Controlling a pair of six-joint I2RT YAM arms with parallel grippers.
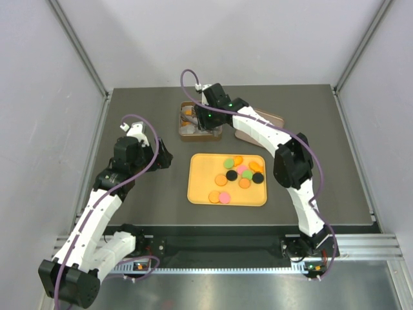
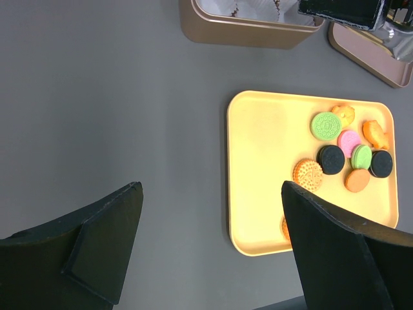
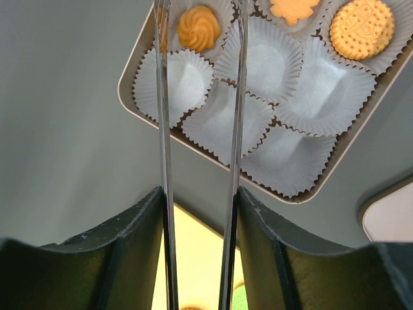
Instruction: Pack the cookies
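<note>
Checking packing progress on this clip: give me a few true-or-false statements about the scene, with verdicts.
1. The left gripper is open and empty. True.
2. All the cookies lie on the yellow tray. False: some sit in paper cups in the tin.
3. The right gripper is above the tin. True.
4. The lid covers the tin. False: it lies beside it on the table.

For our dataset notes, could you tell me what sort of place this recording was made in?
Most likely a lab robot test cell, not a kitchen: plain grey wall panels on metal frame posts enclose a dark table, with two white arms bolted to a rail at its near edge.
</note>
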